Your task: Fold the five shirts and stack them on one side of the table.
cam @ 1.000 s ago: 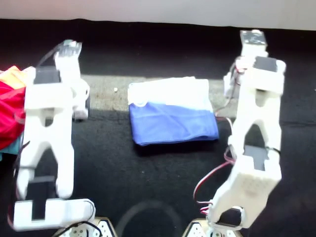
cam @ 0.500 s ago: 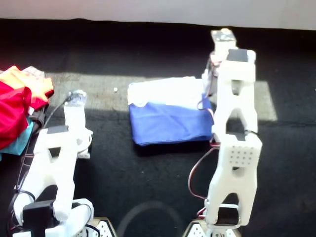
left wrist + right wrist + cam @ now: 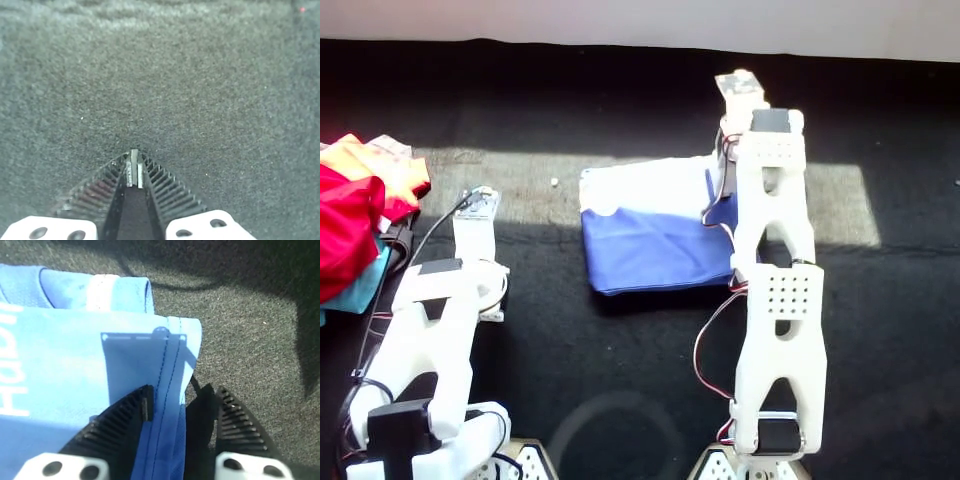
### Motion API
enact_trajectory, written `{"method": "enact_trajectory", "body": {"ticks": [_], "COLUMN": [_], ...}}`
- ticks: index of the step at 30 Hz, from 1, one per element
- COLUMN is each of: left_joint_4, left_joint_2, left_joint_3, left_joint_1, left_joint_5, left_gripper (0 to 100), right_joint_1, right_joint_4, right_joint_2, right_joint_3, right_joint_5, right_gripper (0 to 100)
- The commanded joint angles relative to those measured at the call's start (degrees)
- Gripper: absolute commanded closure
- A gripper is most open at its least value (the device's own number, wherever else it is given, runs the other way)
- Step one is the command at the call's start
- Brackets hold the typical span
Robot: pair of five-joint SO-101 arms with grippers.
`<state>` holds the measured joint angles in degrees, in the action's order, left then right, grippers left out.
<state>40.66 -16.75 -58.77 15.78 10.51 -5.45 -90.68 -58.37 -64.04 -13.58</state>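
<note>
A blue shirt (image 3: 655, 245) lies folded at the middle of the table, its far part paler in the sunlight. My right arm (image 3: 772, 210) stretches over the shirt's right edge. In the right wrist view my right gripper (image 3: 182, 402) is open, with the hemmed edge of the blue shirt (image 3: 100, 365) between its fingers. One finger (image 3: 142, 405) rests over the cloth, the other over bare carpet. My left arm (image 3: 430, 320) stands at the near left. My left gripper (image 3: 133, 167) is shut and empty over dark carpet.
A pile of unfolded shirts (image 3: 355, 215) in red, orange and teal lies at the table's left edge, close to my left arm. A sunlit strip (image 3: 520, 180) crosses the black carpet behind the blue shirt. Open carpet lies in front of the shirt.
My left arm has drawn back toward the near edge. My right arm has swung left and reached out over the blue shirt's right edge. The shirt has hardly moved.
</note>
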Motion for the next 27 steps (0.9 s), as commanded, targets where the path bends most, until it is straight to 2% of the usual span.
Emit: {"method": "enact_trajectory", "body": {"ticks": [1, 2, 12, 17, 20, 22, 27], "left_joint_4": [-1.58, -1.85, -1.85, -1.85, -1.85, -1.85, -1.85], "left_joint_2": [0.31, 0.31, 0.31, 0.31, 0.31, 0.31, 0.31], "left_joint_3": [0.13, 0.13, 0.13, 0.13, 0.13, 0.13, 0.13], "left_joint_1": [0.84, 0.84, 1.63, 1.63, 1.63, 1.63, 1.63], "left_joint_5": [-1.32, -1.32, -1.49, -1.49, -1.49, -1.49, -1.49], "left_gripper": [99, 99, 99, 99, 99, 99, 99], "right_joint_1": [0.04, 0.04, -0.04, -0.22, -0.22, -0.31, -0.13], "right_joint_4": [-0.31, -0.22, 0.04, 1.19, -1.63, -4.97, -10.42], "right_joint_2": [0.40, 0.40, 0.04, -0.31, -0.66, -0.48, 1.27], "right_joint_3": [-5.85, -6.90, -14.55, -14.11, -13.32, -13.49, -13.05], "right_joint_5": [-2.64, -2.73, -4.57, -4.31, -4.31, -4.31, -3.69], "right_gripper": [96.8, 99.8, 99.3, 99.0, 98.8, 95.8, 80.9]}}
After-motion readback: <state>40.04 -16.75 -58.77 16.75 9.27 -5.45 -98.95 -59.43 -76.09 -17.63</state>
